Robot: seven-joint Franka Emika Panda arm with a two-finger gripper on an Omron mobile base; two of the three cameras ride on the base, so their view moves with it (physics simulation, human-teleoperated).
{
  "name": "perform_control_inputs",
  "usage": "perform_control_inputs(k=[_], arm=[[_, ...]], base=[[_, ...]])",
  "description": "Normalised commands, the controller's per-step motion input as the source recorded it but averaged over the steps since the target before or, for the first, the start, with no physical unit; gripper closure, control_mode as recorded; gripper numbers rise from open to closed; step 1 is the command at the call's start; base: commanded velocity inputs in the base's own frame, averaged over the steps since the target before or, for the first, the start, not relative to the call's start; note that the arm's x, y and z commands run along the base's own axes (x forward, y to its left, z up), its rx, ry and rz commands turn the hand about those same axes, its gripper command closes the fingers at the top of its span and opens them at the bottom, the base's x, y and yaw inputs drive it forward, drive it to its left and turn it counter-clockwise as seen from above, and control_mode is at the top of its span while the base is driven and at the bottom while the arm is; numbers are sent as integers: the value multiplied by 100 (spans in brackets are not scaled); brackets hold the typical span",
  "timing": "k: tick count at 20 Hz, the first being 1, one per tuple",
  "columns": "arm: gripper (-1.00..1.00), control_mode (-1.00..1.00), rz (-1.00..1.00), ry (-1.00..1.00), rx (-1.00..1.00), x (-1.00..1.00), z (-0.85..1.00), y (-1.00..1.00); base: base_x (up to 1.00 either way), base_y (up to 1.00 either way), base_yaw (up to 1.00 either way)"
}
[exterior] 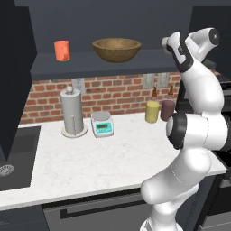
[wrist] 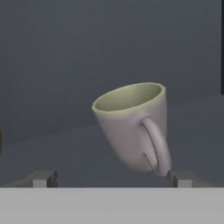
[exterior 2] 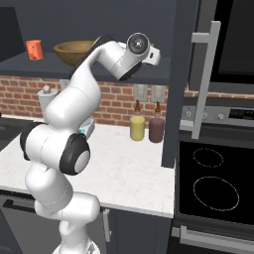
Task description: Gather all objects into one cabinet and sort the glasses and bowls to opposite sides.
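A grey-beige mug [wrist: 133, 127] fills the middle of the hand view. It is tilted, with its handle toward the camera and its rim leaning left over the dark shelf board [wrist: 61, 148]. My gripper [wrist: 113, 179] is open, and its fingertips [wrist: 43, 178] stand wide to either side of the mug's base. The mug's foot is close to the right tip; I cannot tell if they touch. The orange cup [exterior: 62, 50] stands at the left of the cabinet shelf [exterior: 85, 62]. The brown wooden bowl [exterior: 117, 48] sits to its right, and the arm's wrist [exterior: 181, 48] is raised beyond that.
On the white counter [exterior: 90, 162] stand a paper towel holder [exterior: 72, 113], a small scale [exterior: 102, 124], a yellow canister [exterior: 152, 111] and a maroon canister [exterior: 168, 109]. A sink [exterior: 13, 153] lies at the left. A dark upright panel [exterior 2: 174, 74] and a stove [exterior 2: 213, 188] are at the right.
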Motion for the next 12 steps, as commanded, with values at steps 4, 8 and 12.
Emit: perform_control_inputs(k=[4, 8, 12], arm=[[-100, -100, 0, 0, 0, 1, -2, 0], [-100, -100, 0, 0, 0, 0, 0, -6], [-100, -100, 0, 0, 0, 1, 0, -8]], base=[[0, 0, 0], [0, 0, 0], [0, 0, 0]])
